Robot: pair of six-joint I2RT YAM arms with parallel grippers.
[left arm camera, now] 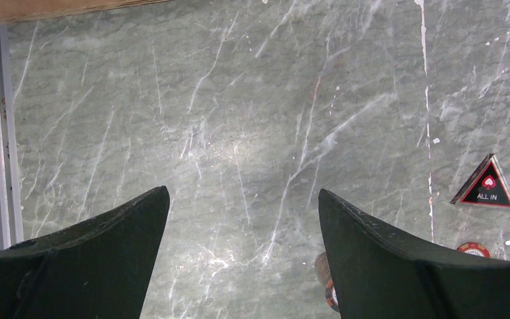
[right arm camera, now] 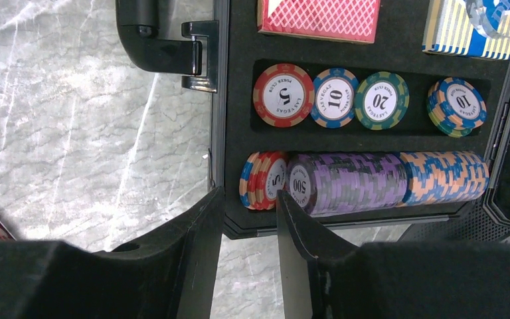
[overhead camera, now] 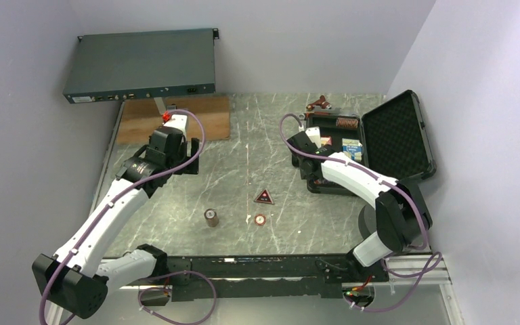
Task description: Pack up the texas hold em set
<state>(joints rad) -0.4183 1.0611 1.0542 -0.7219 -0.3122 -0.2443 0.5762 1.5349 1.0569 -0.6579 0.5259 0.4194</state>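
poker case [overhead camera: 365, 139] lies open, long axis near-to-far (lid [overhead camera: 399, 132] folded rightward).

Left of the case [right arm camera: 238, 119], a broad run of bare worktop [overhead camera: 244, 135], open from above. Farther left and nearer, dotted with three low things, well apart: a triangular marker [overhead camera: 264, 197], a single chip [overhead camera: 260, 219] near it, a short chip stack [overhead camera: 211, 217]. Far left of the case, closed off by a wooden board [overhead camera: 189, 116] and a metal box [overhead camera: 142, 64]. Right of the case, barred by its raised lid [overhead camera: 399, 135] and the wall [overhead camera: 474, 135]. Over the case's near end, crossed by the right arm [overhead camera: 359, 177]. Inside the case, packed tight; spare room only in the far trough's left half and in the middle trough, between the flat 20 chip [right arm camera: 381, 100] and the small stack of 10s [right arm camera: 457, 105].
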